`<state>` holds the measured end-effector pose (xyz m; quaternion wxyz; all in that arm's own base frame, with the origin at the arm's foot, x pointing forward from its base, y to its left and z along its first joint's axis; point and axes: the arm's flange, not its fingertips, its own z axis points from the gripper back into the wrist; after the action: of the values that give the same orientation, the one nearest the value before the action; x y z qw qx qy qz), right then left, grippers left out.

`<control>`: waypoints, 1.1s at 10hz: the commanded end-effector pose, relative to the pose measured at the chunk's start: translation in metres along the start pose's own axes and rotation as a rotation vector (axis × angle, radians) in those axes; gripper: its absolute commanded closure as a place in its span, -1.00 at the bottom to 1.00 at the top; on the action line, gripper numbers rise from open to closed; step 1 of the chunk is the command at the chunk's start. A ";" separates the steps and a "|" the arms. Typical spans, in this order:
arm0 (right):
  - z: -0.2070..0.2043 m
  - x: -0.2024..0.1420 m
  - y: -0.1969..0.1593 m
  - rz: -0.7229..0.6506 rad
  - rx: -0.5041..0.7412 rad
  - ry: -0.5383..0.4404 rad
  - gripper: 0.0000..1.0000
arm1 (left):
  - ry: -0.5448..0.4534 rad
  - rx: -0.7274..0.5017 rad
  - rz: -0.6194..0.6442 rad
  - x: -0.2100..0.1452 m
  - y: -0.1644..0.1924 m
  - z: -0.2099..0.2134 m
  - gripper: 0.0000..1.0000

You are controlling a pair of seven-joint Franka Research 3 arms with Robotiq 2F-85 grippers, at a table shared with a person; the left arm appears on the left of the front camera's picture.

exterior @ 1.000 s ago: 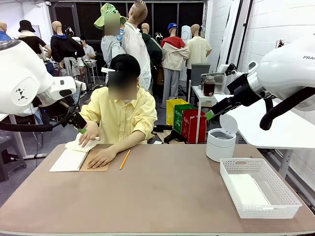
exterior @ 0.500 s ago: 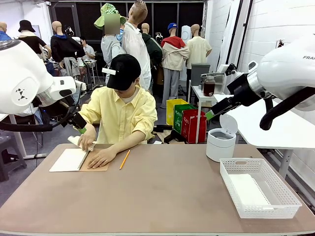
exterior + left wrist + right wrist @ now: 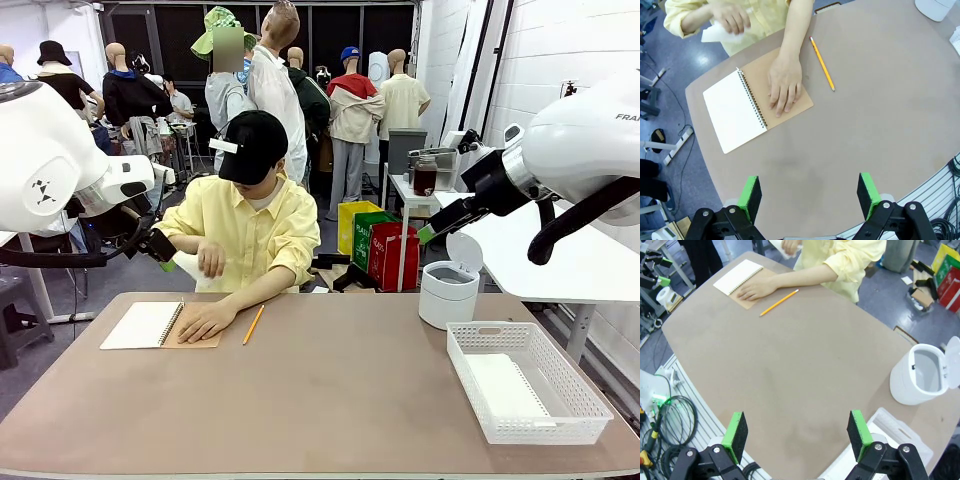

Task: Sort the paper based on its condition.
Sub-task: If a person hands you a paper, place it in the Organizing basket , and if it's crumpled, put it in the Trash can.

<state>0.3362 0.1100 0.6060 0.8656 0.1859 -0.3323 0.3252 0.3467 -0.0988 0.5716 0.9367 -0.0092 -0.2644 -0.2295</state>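
Note:
The person at the far side holds a white sheet of paper (image 3: 186, 268) in one raised hand (image 3: 210, 260), above the table's edge; it looks bunched in the left wrist view (image 3: 712, 33) and peeks in at the top of the right wrist view (image 3: 782, 244). Their other hand (image 3: 207, 320) presses on the brown-covered spiral notebook (image 3: 148, 324). Another flat sheet (image 3: 503, 385) lies in the white basket (image 3: 580, 395). My left gripper (image 3: 160, 255) (image 3: 808, 197) hangs open high over the table's left, close to the held paper. My right gripper (image 3: 428, 235) (image 3: 796, 432) is open, high at the right.
A yellow pencil (image 3: 253, 324) lies beside the notebook. A white bin (image 3: 446, 292) with its lid up stands at the far right, behind the basket. The brown table (image 3: 320, 400) stretches bare across its middle and front.
The person has lifted the sheet off the open notebook and raised it toward their chest. Neither arm has moved.

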 end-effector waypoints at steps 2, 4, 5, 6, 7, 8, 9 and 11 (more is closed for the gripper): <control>0.001 0.000 0.000 0.001 0.008 0.005 -1.00 | 0.000 0.004 -0.002 0.000 0.001 0.000 -1.00; 0.001 0.000 0.000 0.001 0.008 0.005 -1.00 | 0.000 0.004 -0.002 0.000 0.001 0.000 -1.00; 0.001 0.000 0.000 0.001 0.008 0.005 -1.00 | 0.000 0.004 -0.002 0.000 0.001 0.000 -1.00; 0.001 0.000 0.000 0.001 0.008 0.005 -1.00 | 0.000 0.004 -0.002 0.000 0.001 0.000 -1.00; 0.001 0.000 0.000 0.001 0.008 0.005 -1.00 | 0.000 0.004 -0.002 0.000 0.001 0.000 -1.00; 0.001 0.000 0.000 0.001 0.008 0.005 -1.00 | 0.000 0.004 -0.002 0.000 0.001 0.000 -1.00; 0.001 0.000 0.000 0.001 0.008 0.005 -1.00 | 0.000 0.004 -0.002 0.000 0.001 0.000 -1.00; 0.001 0.000 0.000 0.001 0.008 0.005 -1.00 | 0.000 0.004 -0.002 0.000 0.001 0.000 -1.00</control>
<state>0.3362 0.1100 0.6060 0.8656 0.1859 -0.3323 0.3252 0.3467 -0.0988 0.5716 0.9367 -0.0092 -0.2644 -0.2295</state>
